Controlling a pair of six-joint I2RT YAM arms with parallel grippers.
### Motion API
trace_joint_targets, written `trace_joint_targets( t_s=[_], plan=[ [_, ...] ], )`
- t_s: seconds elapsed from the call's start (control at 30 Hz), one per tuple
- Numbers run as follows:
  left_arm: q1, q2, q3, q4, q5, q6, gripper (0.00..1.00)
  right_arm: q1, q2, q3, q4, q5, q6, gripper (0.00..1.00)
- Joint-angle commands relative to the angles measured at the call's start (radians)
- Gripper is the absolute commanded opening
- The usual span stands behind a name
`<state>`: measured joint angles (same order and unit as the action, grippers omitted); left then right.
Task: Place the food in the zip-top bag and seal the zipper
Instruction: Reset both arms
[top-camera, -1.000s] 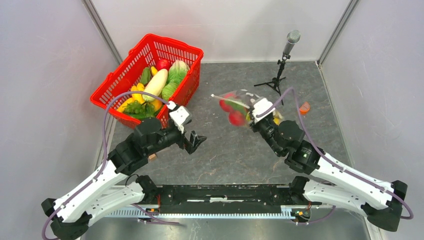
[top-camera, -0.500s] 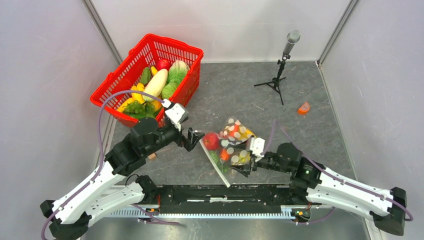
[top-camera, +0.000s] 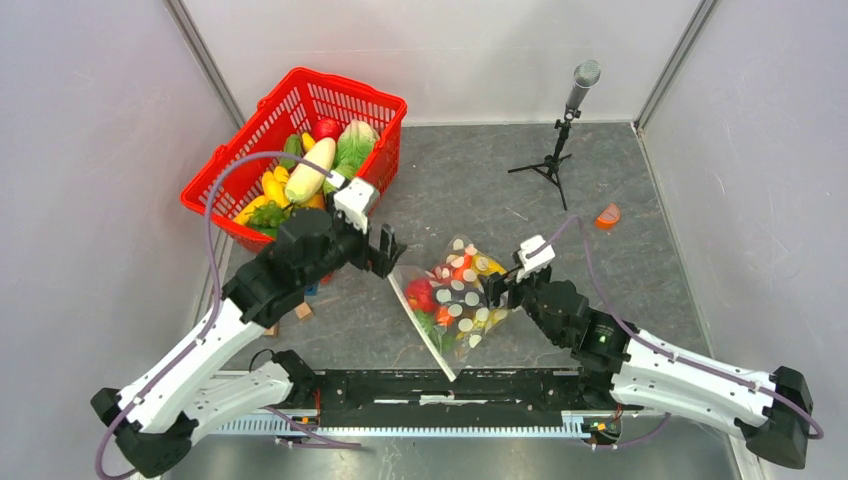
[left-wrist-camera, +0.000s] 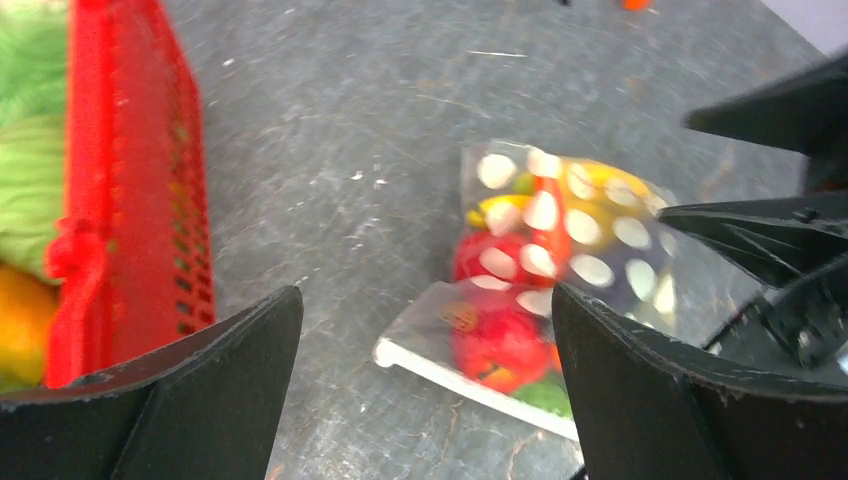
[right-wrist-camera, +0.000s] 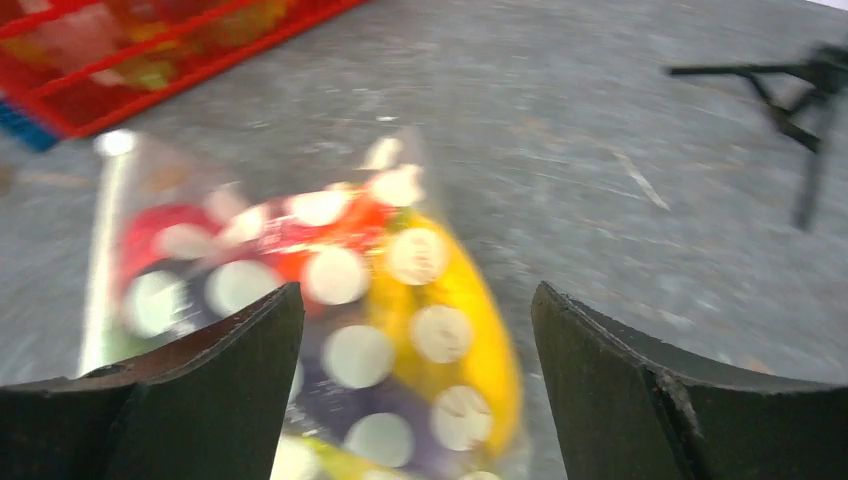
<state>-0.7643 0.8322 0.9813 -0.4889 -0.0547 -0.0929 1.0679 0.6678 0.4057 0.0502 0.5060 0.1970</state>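
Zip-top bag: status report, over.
Both open: left gripper empty, right gripper at zip-top bag edge. Bag flat on table, food inside, zipper seal unclear. Nearby red basket stands apart.

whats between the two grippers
The bag, with food inside, lies flat on the table between the left gripper and the right gripper. The top view shows it.
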Motion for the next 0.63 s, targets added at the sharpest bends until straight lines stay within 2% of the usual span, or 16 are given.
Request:
trace_joint_targets(
  t_s=[0.0,0.03,0.1,0.2,0.27,0.37,0.6],
  plan=[
    [0.197,0.063,0.079,-0.009,0.039,-0.14,1.0,-0.086,-0.027,0.035,-0.048,0.264,0.086,0.9],
    [0.262,0.077,0.09,-0.003,0.107,-0.161,1.0,-0.138,-0.032,0.041,-0.077,0.225,0.074,0.9],
    [0.313,0.108,0.128,-0.018,0.106,-0.201,1.0,-0.255,-0.028,0.062,-0.089,0.11,0.05,0.91],
    [0.313,0.134,0.169,-0.045,0.059,-0.248,1.0,-0.455,0.007,0.117,-0.139,-0.065,0.04,0.91],
    [0.312,0.123,0.174,-0.061,0.02,-0.285,1.0,-0.535,-0.014,0.123,-0.123,-0.127,0.033,0.91],
    [0.312,0.065,0.123,-0.039,-0.024,-0.308,1.0,-0.553,-0.077,0.081,-0.059,-0.149,0.022,0.92],
    [0.309,0.005,0.091,-0.022,-0.076,-0.27,1.0,-0.553,-0.097,0.029,-0.069,-0.256,0.075,0.92]
  ],
)
